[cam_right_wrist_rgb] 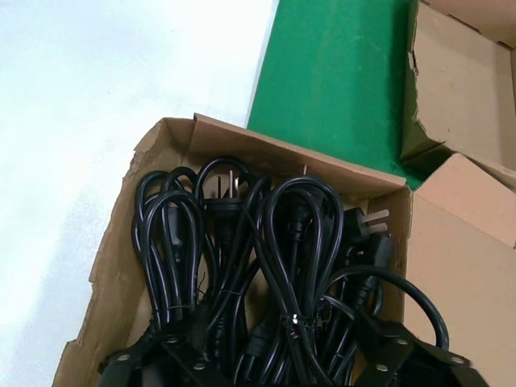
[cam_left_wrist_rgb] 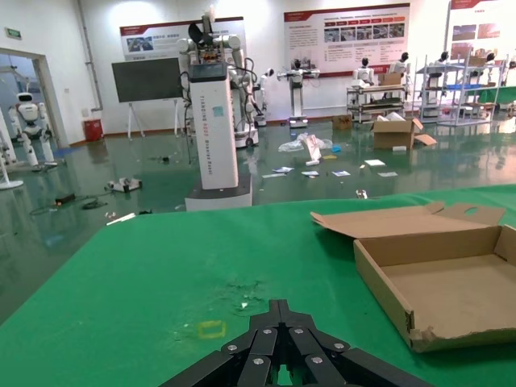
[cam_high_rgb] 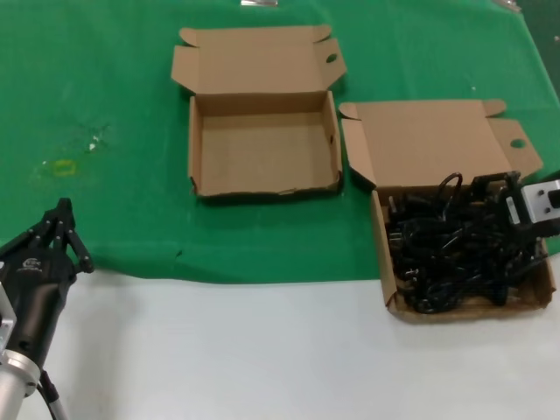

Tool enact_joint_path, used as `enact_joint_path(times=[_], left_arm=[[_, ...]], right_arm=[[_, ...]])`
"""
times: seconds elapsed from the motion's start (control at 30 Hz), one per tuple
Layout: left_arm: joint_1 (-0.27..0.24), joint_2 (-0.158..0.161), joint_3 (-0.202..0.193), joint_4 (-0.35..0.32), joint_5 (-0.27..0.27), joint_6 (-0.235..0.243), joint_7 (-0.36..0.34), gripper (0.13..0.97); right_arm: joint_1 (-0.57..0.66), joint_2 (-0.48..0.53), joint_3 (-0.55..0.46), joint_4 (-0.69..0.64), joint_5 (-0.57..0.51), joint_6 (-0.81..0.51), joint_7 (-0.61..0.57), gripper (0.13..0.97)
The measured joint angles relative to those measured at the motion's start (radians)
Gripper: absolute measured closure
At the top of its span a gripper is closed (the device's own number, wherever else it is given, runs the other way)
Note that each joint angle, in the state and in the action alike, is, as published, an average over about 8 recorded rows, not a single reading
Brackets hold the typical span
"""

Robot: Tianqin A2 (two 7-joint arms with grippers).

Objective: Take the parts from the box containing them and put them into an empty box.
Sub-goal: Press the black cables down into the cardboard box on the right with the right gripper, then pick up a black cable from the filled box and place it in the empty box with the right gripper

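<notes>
Several black power cords (cam_high_rgb: 446,254) lie coiled in a heap in the right cardboard box (cam_high_rgb: 381,236), whose lid is folded back. My right gripper (cam_high_rgb: 500,203) is down over the far right side of that heap, jaws spread wide. In the right wrist view the gripper (cam_right_wrist_rgb: 286,363) has cords (cam_right_wrist_rgb: 242,266) between its linkages inside the box (cam_right_wrist_rgb: 121,274); its fingertips are hidden among them. The empty box (cam_high_rgb: 262,153) stands open to the left of it, and also shows in the left wrist view (cam_left_wrist_rgb: 451,290). My left gripper (cam_high_rgb: 61,208) is shut and idle at the near left.
A green mat (cam_high_rgb: 105,87) covers the far part of the table; the near part is white (cam_high_rgb: 262,350). A small yellow mark (cam_high_rgb: 63,166) lies on the mat ahead of the left gripper. The two boxes stand close together, corner to corner.
</notes>
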Motion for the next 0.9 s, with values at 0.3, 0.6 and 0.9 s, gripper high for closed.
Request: enact_joint_path(times=[0.3, 0.6, 0.9], left_arm=[[0.0, 0.0, 0.0, 0.0, 0.0, 0.0, 0.0, 0.953], [0.0, 0.0, 0.0, 0.0, 0.0, 0.0, 0.0, 0.953], [0.0, 0.0, 0.0, 0.0, 0.0, 0.0, 0.0, 0.953]], right_arm=[[-0.002, -0.011, 0.011, -0.014, -0.013, 0.003, -0.005, 0.529], [0.0, -0.021, 0.014, -0.021, -0.029, 0.009, -0.01, 0.721], [0.02, -0.001, 0.025, 0.047, -0.048, -0.008, 0.025, 0.845]])
